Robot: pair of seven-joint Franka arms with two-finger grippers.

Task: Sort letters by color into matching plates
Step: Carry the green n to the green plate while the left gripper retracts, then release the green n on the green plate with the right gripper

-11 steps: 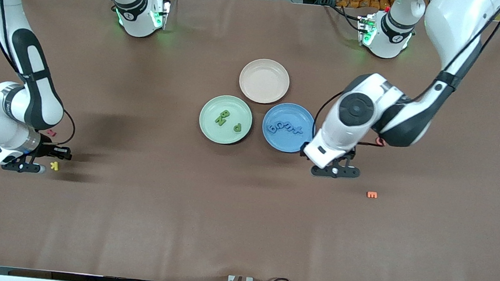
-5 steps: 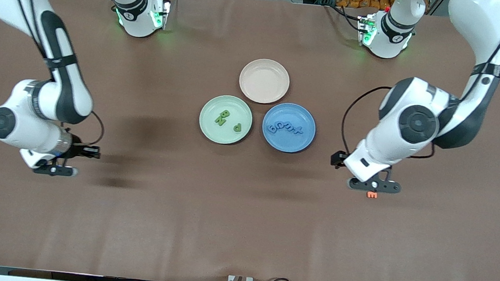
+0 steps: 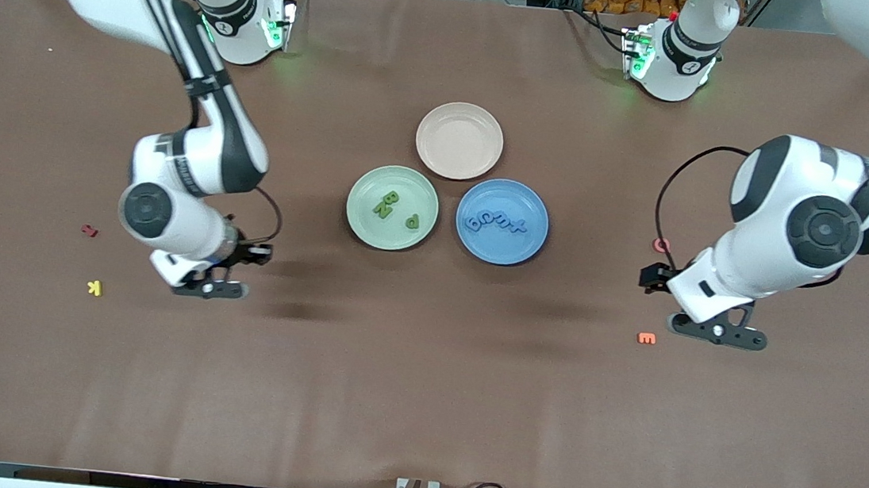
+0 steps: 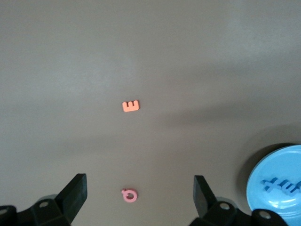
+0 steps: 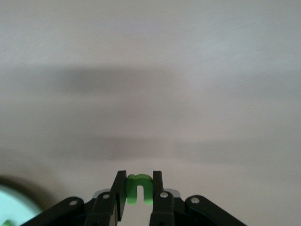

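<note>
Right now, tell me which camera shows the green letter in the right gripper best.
The right wrist view: the green letter sits clamped between the right gripper fingers, its colour and notch plain. The front view shows only the right gripper over bare table, the letter hidden. The left wrist view does not show it.

The green plate (image 3: 392, 207) and the blue plate (image 3: 502, 221) lie flat, side by side and nearly touching, at mid-table; the green one sits toward the right arm's end.

Three green letters (image 3: 394, 208) lie flat on the green plate: two touching, a third just beside them.

Four blue letters (image 3: 496, 223) lie flat in a row across the blue plate.

A fourth green letter (image 5: 138, 188) is clamped upright between the fingers of the right gripper (image 5: 137, 189), above bare table.
</note>
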